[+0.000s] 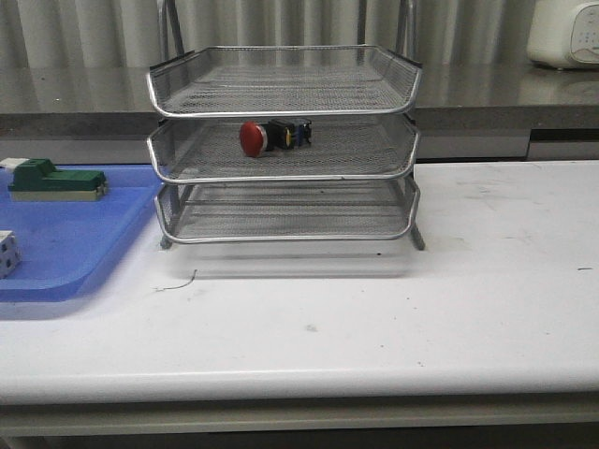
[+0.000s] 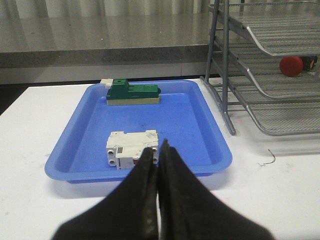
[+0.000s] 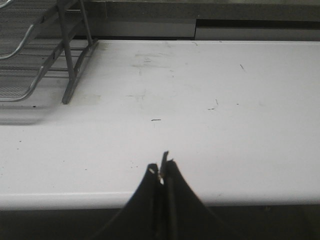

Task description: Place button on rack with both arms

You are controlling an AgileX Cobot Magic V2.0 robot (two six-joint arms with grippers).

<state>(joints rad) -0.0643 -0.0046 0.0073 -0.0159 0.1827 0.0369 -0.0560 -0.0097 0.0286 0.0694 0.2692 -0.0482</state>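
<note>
Both claws, left claw [image 2: 159, 150] and right claw [image 3: 161, 172], were closed empty; the button [image 1: 273, 136] lay on the rack's [image 1: 281, 173] middle tier, judged placed.

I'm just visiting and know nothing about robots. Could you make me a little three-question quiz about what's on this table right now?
1. True or false: the button lies in the top tier of the rack.
2. Which things sit in the blue tray? A) a green block and a white breaker; B) only the button; C) nothing.
3. Fill in: the left gripper and the right gripper are both ____ and hold nothing.

Key:
1. False; it lies on its side in the middle tier.
2. A.
3. Shut.
</note>
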